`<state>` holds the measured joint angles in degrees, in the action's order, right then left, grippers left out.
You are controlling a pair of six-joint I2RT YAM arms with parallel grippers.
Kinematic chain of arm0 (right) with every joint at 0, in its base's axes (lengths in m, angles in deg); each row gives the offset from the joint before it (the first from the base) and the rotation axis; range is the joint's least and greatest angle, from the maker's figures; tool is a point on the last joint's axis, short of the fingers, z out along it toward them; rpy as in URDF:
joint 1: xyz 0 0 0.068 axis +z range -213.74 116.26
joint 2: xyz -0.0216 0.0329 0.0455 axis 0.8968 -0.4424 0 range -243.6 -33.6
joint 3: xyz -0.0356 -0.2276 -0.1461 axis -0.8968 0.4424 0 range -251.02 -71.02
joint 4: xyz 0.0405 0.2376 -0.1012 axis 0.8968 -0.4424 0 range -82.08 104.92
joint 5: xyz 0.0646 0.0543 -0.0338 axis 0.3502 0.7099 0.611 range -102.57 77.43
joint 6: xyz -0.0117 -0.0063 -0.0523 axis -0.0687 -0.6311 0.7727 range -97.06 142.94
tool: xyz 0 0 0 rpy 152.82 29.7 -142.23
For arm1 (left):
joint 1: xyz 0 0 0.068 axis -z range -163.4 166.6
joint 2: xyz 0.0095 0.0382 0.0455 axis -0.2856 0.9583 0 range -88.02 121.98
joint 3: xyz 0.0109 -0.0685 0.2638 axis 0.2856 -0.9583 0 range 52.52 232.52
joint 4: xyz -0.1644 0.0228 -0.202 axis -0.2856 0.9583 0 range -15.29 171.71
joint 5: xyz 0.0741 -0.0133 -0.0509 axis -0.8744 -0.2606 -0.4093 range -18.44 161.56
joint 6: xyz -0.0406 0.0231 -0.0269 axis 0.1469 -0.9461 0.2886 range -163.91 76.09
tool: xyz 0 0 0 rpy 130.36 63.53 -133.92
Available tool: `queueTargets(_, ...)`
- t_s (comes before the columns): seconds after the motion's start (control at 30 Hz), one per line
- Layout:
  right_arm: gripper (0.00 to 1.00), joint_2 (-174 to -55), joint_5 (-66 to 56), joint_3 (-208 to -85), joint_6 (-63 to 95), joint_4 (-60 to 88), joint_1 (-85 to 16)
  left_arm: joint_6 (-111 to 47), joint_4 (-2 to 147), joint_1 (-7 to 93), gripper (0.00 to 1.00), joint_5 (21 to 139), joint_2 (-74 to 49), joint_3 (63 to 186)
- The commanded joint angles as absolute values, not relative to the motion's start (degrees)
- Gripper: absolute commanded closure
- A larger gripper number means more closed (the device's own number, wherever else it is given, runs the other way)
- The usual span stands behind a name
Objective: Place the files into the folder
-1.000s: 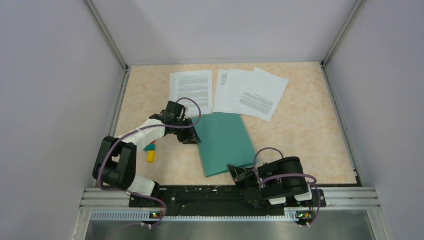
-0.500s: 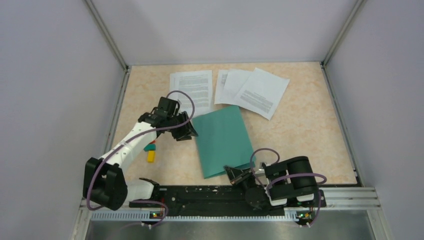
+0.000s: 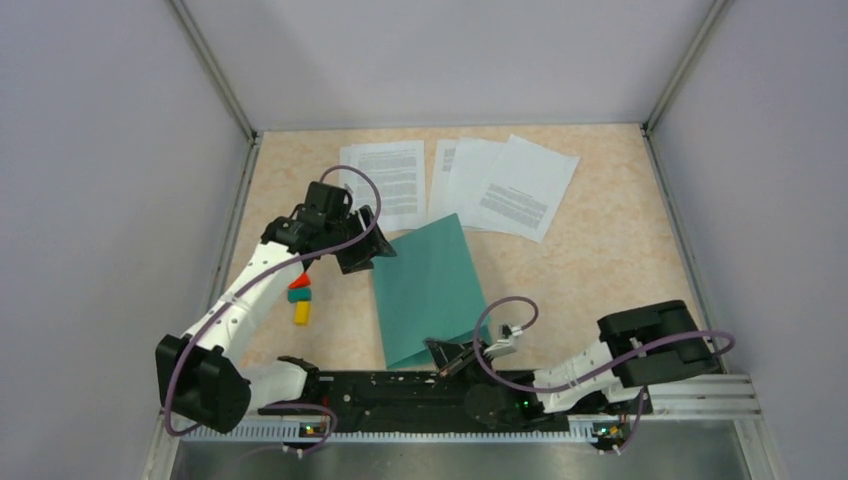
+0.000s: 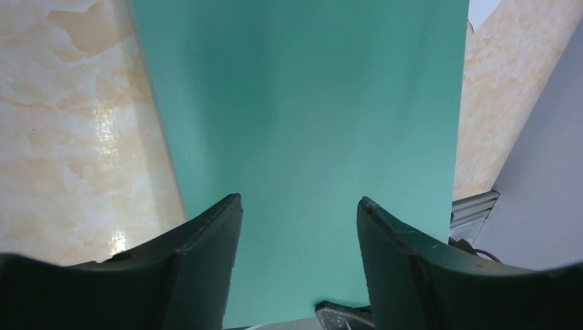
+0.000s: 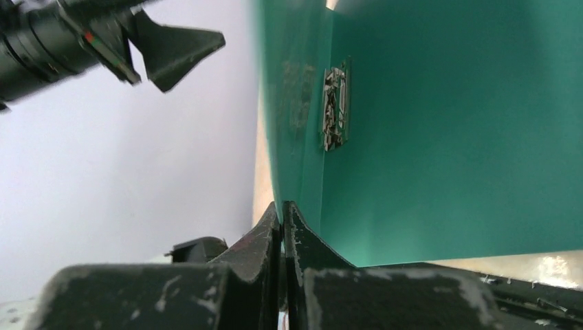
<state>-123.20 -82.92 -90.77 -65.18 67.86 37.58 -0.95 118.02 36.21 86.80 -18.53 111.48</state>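
Right end effector (image 3: 447, 357) pinched shut on the near edge of the teal folder (image 3: 425, 290) lying mid tabletop (image 3: 600, 270), I judge to open it; left end effector (image 3: 365, 250) open, empty, above its far corner; files (image 3: 510, 190) beyond, unfiled.

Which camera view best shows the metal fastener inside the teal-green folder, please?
The right wrist view: the small metal fastener sits in plain sight on the inner face of the thin teal-green folder. The top external and left wrist views show only plain teal cover, no fastener.
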Motion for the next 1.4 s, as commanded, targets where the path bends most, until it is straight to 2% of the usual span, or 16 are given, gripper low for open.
queueTargets(0.0, 1.0, -117.9, -82.13, -104.25, -76.76, 21.86, 38.76, -0.76, 119.65, 37.19, 0.29, 84.87, -19.52, 115.21)
queueTargets(0.1, 1.0, -119.27, -82.11, -112.64, -76.76, 2.56, 38.99, -0.38, 120.16, 38.63, 0.22, 83.39, -19.03, 116.96)
queueTargets(0.5, 1.0, -126.21, -83.73, -130.89, -61.97, -18.27, 39.11, -2.45, 129.19, 44.64, 0.16, 73.18, -11.1, 133.93)
queueTargets(0.67, 1.0, -129.22, -84.27, -136.49, -59.28, -23.93, 39.37, -1.69, 131.25, 46.86, 0.15, 67.12, -8.87, 136.98)
queueTargets(1.17, 1.0, -136.22, -85.39, -148.17, -53.48, -33.0, 39.89, -3.29, 135.92, 48.73, 0.21, 60.19, -4.84, 142.65)
queueTargets(1.27, 1.0, -137.1, -85.46, -149.76, -53.53, -34.78, 39.85, -3.14, 136.05, 48.76, 0.26, 59.2, -5.34, 141.76)
queueTargets(1.37, 1.0, -137.51, -85.3, -150.54, -53.29, -35.38, 39.95, -3.29, 135.71, 48.71, 0.36, 58.49, -5.76, 140.84)
